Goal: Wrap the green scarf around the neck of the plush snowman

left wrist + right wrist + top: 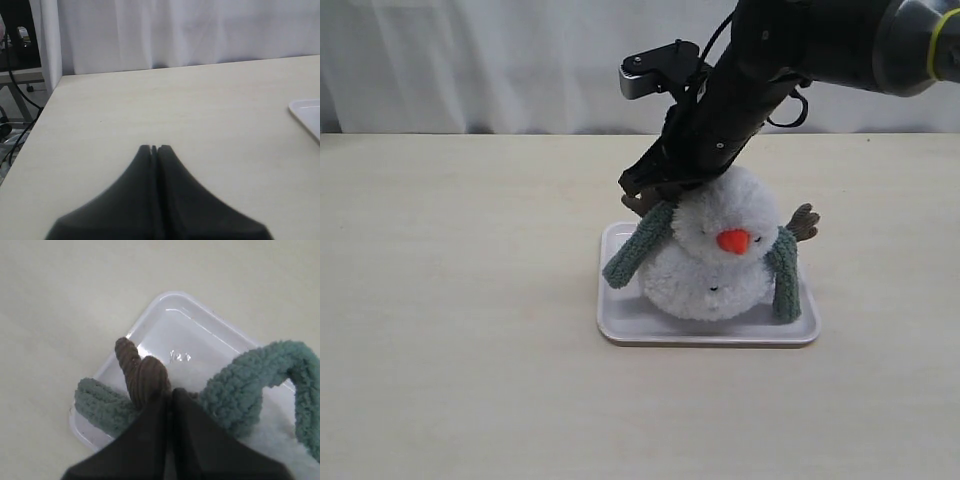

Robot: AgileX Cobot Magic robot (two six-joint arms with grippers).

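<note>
The plush snowman (715, 265) sits on a white tray (620, 325). The green scarf (638, 250) lies round its neck, one end hanging on the left and the other down the right side (785, 275). My right gripper (650, 190) reaches across to the snowman's back left, jaws shut, nothing visibly between them. In the right wrist view its tips (170, 394) touch a brown twig arm (140, 372), with the scarf (235, 390) looping beside them. My left gripper (154, 148) is shut over bare table, outside the exterior view.
The other twig arm (804, 222) sticks out at the snowman's right. A tray corner (307, 112) shows in the left wrist view. A white curtain (470, 60) hangs behind the table's far edge. The right arm (800, 50) slants over the snowman's head.
</note>
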